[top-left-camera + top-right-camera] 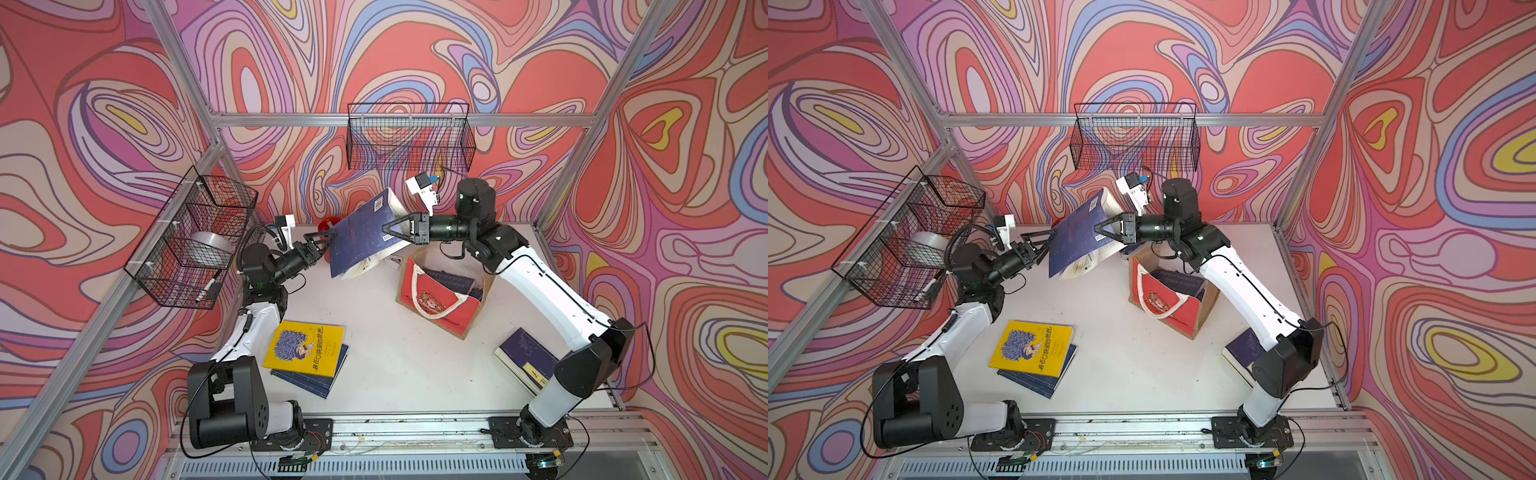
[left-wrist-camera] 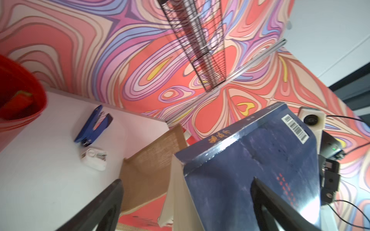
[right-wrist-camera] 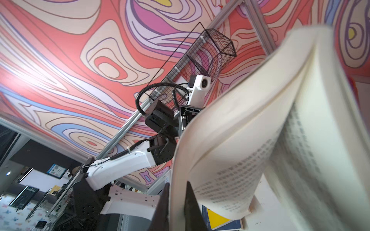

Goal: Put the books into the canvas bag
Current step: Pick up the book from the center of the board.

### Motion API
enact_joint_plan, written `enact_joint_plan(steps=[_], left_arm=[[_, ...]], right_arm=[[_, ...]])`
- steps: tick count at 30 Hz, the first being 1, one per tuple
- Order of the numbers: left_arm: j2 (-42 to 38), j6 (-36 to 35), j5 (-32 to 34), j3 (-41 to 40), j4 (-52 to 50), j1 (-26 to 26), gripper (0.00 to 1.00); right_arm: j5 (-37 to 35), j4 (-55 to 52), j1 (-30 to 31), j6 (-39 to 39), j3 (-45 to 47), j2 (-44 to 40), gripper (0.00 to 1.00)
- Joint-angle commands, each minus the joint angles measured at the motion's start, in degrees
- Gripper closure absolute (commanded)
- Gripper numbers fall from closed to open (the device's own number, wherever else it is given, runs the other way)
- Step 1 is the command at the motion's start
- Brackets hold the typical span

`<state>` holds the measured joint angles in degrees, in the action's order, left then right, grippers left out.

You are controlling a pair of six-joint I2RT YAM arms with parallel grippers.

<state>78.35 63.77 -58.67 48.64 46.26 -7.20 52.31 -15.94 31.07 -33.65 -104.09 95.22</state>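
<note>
Slantwise, right hand (image 1: 387, 228) holds navy book (image 1: 358, 241), pages drooping downward.

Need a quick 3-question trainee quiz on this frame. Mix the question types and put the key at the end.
1. True or false: the right gripper is shut on the held navy book, which is in the air and not yet in the canvas bag.
2. What lies on top of the lower navy book on the table?
A. the yellow book
B. the canvas bag
C. nothing
3. Fill the gap: the left gripper, next to the held navy book's edge, is ____ (open or shut).

Key: 1 true. 2 A. 3 open.
</note>
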Motion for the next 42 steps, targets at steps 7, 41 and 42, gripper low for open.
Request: enact_joint_plan(steps=[7,41,42], left_arm=[[3.9,17.2,-9.5,5.3,31.4,6.9,0.00],[-2.9,24.6,-19.5,13.6,30.1,4.8,1.00],[-2.9,24.9,-20.4,13.8,30.2,4.8,1.00]], right_arm=[[11.4,13.4,-1.1,-5.5,-2.2,-5.3,1.00],[-11.0,-16.3,-11.7,25.2,6.4,-14.0,0.02],[-10.8,-16.1,-11.7,26.4,6.9,-14.3,0.02]])
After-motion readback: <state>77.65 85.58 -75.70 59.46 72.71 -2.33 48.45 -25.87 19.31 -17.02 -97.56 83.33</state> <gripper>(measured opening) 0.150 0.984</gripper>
